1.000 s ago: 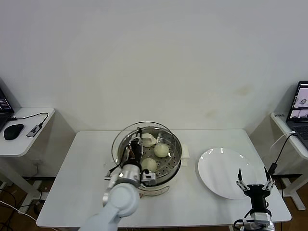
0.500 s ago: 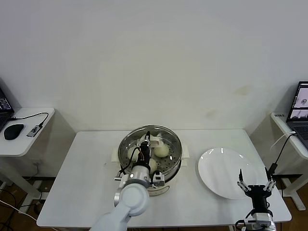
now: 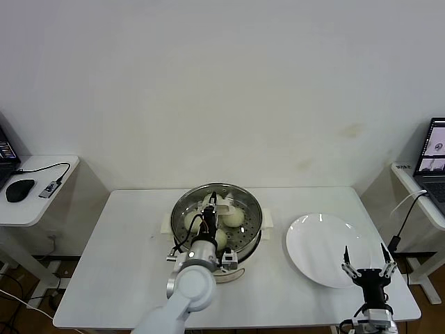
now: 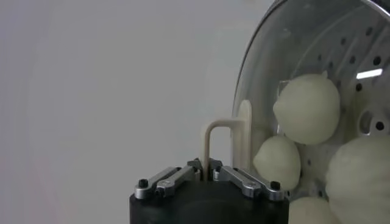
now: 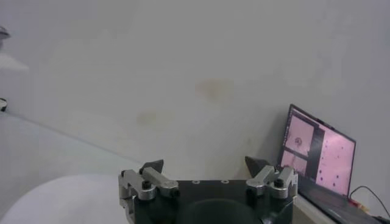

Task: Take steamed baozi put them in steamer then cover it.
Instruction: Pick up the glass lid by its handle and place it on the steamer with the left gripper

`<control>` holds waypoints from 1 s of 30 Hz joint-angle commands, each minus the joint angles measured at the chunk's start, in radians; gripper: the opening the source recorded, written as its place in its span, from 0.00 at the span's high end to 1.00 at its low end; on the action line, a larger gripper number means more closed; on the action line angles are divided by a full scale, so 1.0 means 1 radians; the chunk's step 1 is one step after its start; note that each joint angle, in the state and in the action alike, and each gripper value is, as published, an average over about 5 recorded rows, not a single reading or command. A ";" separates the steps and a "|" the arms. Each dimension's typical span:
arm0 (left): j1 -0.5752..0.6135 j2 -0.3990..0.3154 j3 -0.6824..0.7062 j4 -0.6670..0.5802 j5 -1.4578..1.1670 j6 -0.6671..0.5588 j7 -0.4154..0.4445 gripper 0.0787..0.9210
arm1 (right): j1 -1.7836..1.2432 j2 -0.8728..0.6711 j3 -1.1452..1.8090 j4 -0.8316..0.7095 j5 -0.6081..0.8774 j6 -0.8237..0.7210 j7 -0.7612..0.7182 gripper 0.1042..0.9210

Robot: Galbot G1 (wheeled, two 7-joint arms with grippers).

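Note:
The steamer (image 3: 252, 226) stands mid-table, a shiny steel pot on a cream base. The glass cover (image 3: 240, 197) lies over its mouth, its metal rim lined up with the pot's rim. My left gripper (image 3: 211, 213) is shut on the cover's cream handle (image 4: 214, 141). In the left wrist view the left gripper (image 4: 206, 171) pinches the thin handle bar. Through the glass show several baozi (image 4: 306, 108), (image 4: 277, 161), (image 4: 359, 173); in the head view baozi (image 3: 235, 217) sit on the perforated tray. My right gripper (image 3: 366, 259) (image 5: 206, 164) waits open at the table's front right.
A bare white plate (image 3: 313, 243) (image 5: 55, 201) lies right of the steamer, just behind the right gripper. A side table (image 3: 35, 205) with a mouse (image 3: 19, 189) stands at the left. A laptop (image 3: 434, 149) (image 5: 317, 152) sits at the right.
My left gripper has carried the cover to the right, from hanging off the steamer's left side to squarely over it. Over the last half second it barely moved. The right arm stayed still.

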 commanded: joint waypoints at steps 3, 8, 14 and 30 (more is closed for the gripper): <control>0.004 -0.007 0.001 0.007 0.003 0.001 -0.002 0.92 | -0.002 -0.004 0.001 0.004 0.006 0.000 -0.002 0.12; 0.018 -0.010 0.002 -0.004 0.000 0.001 -0.006 0.92 | -0.002 -0.005 0.001 0.001 0.008 0.000 -0.003 0.12; 0.034 -0.011 0.001 -0.028 -0.001 0.002 -0.013 0.91 | -0.003 -0.006 -0.003 0.001 0.008 -0.001 -0.004 0.12; 0.284 0.116 -0.086 -0.366 -0.063 -0.042 -0.096 0.38 | 0.000 -0.012 -0.005 -0.006 0.012 -0.004 -0.006 0.12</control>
